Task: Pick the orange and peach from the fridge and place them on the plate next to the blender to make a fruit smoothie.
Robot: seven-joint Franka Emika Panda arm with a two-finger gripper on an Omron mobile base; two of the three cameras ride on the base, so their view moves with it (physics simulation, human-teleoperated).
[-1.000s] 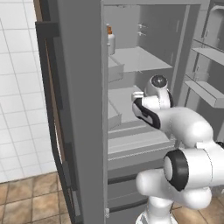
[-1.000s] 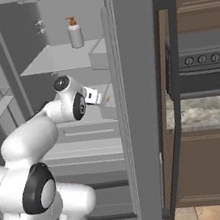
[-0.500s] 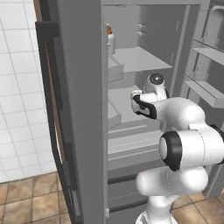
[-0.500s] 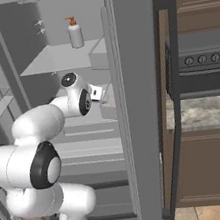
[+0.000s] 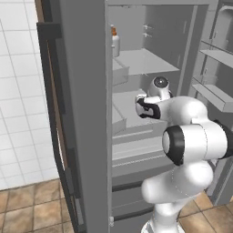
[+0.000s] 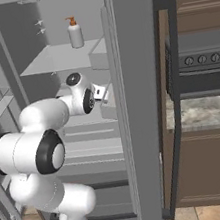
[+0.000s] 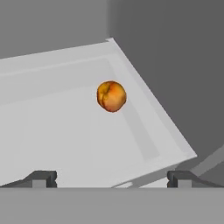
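Fridge (image 5: 82, 113) open, arm reaching in at middle-shelf height. Gripper (image 7: 109, 177) spread wide, holding nothing; its two fingertips (image 7: 41, 178) sit far apart at the bottom of the hand view. Peach (image 7: 111, 96) lies on the pale shelf (image 7: 57, 131), well apart from the gripper, toward the shelf's far corner and near the edge along the grey side wall. Peach shows orange with a red blush. Bottle (image 6: 74, 33) with orange pump stands on the upper shelf near its back edge. Stove (image 6: 203, 63) beside the fridge.
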